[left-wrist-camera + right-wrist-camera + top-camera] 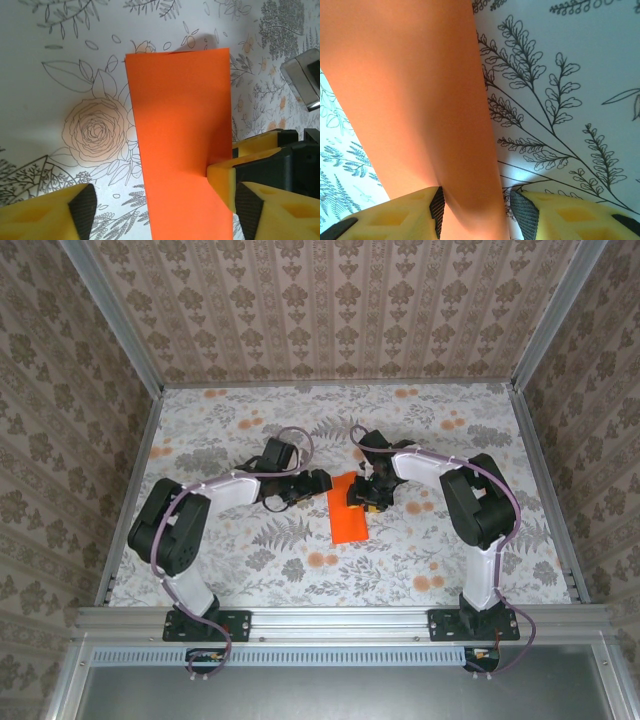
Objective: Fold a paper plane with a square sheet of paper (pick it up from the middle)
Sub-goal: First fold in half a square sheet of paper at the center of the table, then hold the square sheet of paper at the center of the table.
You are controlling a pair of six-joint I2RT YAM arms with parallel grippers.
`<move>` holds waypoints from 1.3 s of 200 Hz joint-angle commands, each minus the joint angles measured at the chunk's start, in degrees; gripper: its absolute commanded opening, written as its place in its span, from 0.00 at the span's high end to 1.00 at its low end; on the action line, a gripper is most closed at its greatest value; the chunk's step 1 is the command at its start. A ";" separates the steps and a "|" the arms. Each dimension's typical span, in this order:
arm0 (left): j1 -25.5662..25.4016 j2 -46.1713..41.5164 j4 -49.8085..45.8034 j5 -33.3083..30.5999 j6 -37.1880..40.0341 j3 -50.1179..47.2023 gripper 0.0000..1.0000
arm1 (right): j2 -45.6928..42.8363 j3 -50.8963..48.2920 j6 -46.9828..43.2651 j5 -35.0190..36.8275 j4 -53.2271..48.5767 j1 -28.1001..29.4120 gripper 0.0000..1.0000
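At the near edge of the table (127,530), a metal rail (330,622) with both arm bases bolted on, left and right. Just beyond, on the flowered tablecloth (270,540) near the table's middle: the orange sheet of paper (348,512), folded to a long narrow rectangle, lying flat, near end free.

At the far half of the paper, both grippers, one on each side. Left gripper (320,484) reaching in from the left, jaws wide apart. Seen from the left wrist, straddling one end of the paper, clamping nothing. Right gripper (368,494) coming in from the right, jaws about half apart. One yellow finger (221,177) of it reaching over the paper's right long edge. From the right wrist, paper running up under one of its two black pads (438,207), its edge just short of the other, so not pinched.

Farther off, more tablecloth up to the far wall (330,310), papered in a brown pattern, with like walls left and right.
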 commanded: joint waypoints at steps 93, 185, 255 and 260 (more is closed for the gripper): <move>-3.10 6.46 1.91 4.61 -0.98 4.97 0.68 | 9.24 -4.16 -1.62 8.87 0.76 0.99 0.51; -3.50 8.25 1.40 5.05 -1.08 5.60 0.71 | 10.48 -4.04 -0.45 8.80 0.89 0.97 0.49; -3.68 9.98 1.05 5.36 -1.24 6.40 0.79 | 11.08 -3.99 -0.05 9.38 0.72 0.90 0.50; -3.68 10.13 0.87 5.33 -1.20 6.41 0.79 | 11.16 -4.01 -0.03 9.42 0.72 0.96 0.50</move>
